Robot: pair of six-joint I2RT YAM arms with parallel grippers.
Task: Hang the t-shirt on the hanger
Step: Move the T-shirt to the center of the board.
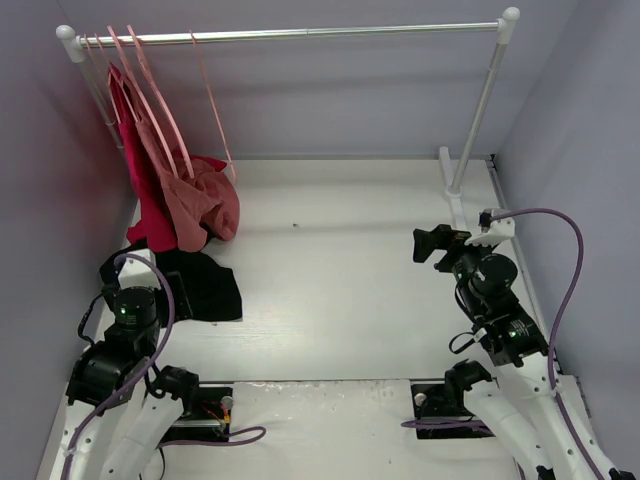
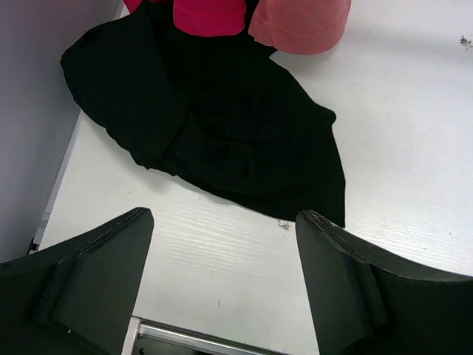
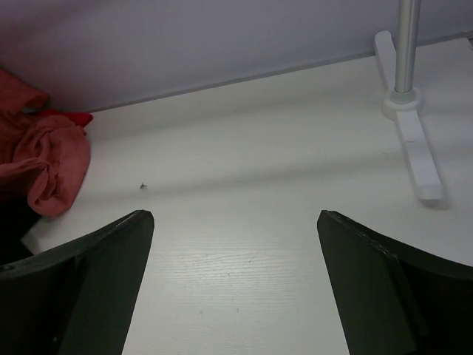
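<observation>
A crumpled black t-shirt (image 1: 200, 285) lies in a floppy heap at the left of the white wood-grain desk (image 1: 340, 270). Its long axis runs from upper left to lower right. Its top edge is overlapped by a crimson garment (image 1: 135, 170) and a rose-pink garment (image 1: 205, 205), both hung from the steel rail (image 1: 320, 33). The thin pale-pink hanger (image 1: 214, 105) hangs bare beside them. The left gripper (image 2: 222, 222) gapes wide near the shirt. The right gripper (image 3: 235, 218), equally wide, holds nothing.

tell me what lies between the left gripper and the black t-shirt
Only bare white table, seen in the left wrist view: the open left gripper hovers just short of the t-shirt, with one tiny dark speck by its edge.
</observation>
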